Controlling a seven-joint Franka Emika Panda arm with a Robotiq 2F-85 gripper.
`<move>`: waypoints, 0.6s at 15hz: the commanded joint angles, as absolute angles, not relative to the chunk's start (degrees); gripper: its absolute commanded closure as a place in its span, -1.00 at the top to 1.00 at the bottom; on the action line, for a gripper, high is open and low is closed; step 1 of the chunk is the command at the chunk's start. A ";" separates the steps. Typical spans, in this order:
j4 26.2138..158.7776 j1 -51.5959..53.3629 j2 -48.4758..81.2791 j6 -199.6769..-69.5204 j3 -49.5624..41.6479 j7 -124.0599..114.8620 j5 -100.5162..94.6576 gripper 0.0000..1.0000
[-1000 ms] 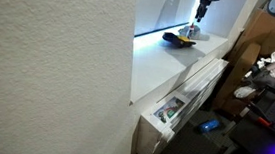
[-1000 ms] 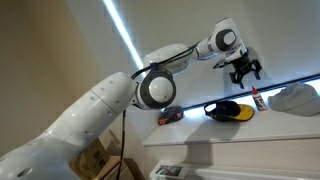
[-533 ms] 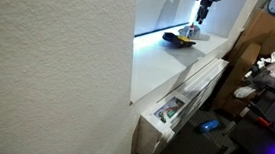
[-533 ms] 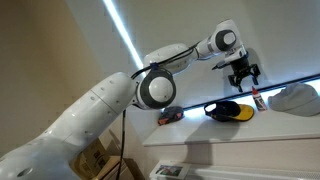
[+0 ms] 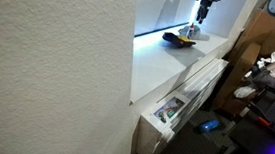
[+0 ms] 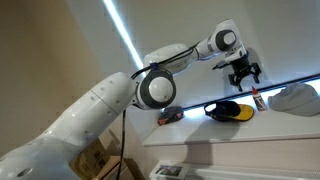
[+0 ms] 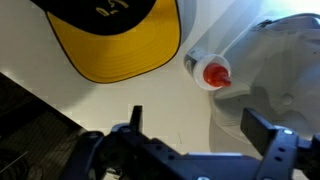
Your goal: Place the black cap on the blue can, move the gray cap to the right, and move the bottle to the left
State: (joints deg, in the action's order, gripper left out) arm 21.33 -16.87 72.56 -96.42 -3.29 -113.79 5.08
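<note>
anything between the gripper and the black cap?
Nothing visible. The open gripper hangs above the shelf, with the black cap below and slightly aside, clear air between. The bottle stands beside the cap, not over it.

I can't read any writing from here; the yellow stitching on the black cap (image 7: 115, 35) is cut off, illegible.

Wrist view cuts the black cap (image 7: 112, 38) off at 12 o'clock, the gray cap (image 7: 282, 70) at 3 o'clock
</note>
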 commanded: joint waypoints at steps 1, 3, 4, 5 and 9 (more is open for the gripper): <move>20.64 -16.86 73.36 -101.26 -3.42 -116.23 5.31 1.00; 21.48 -16.86 72.52 -99.78 -3.30 -115.23 5.08 1.00; 21.47 -16.86 72.53 -99.97 -3.30 -115.45 5.08 1.00; 21.47 -16.86 72.52 -100.04 -3.30 -115.57 5.08 1.00; 22.37 -16.64 71.71 -96.94 -3.99 -116.43 4.39 1.00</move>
State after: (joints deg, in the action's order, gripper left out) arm 21.33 -16.87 72.67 -100.04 -3.30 -115.65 5.07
